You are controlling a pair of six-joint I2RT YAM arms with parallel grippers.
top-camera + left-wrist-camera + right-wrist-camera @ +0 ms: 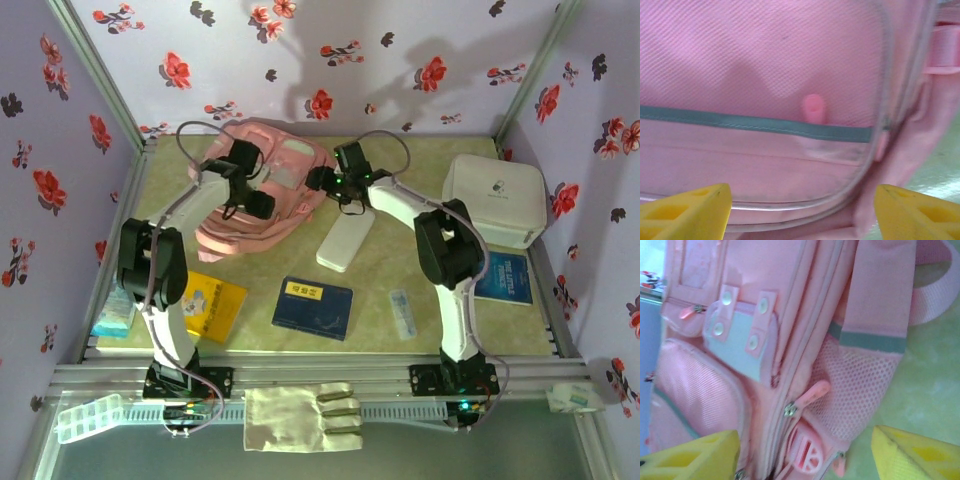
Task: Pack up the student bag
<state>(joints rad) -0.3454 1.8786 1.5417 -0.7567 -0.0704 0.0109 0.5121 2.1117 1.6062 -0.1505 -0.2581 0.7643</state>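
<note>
The bag (290, 165) lies flat at about 11 o'clock on the table (400, 265), front side up. Its long axis runs from 2 o'clock down to 8 o'clock. I cannot tell which end is its top. It is soft pink fabric with pale trim. In the right wrist view the bag (790, 315) shows a mint panel held by two snap tabs, a pink mesh side pocket at 4 o'clock, a grey-green band and a strap loop at 1 o'clock. Its zips look shut there. In the left wrist view the bag (765, 60) shows woven pink cloth crossed by a teal stripe, with a small pink tab on it.

The left gripper (258, 203) hovers over the middle of the bag. In its own camera the left gripper (800, 210) has its yellow fingers spread wide, holding nothing. The right gripper (320, 180) is at the bag's 3 o'clock edge. In its own camera the right gripper (805, 455) is likewise spread and empty.

A white box (495, 200) sits closed at 2 o'clock. A white flat case (345, 242) lies just beside the bag at its 4 o'clock. A clear tray (88, 418) rests at 7 o'clock, its contents too small to tell.
</note>
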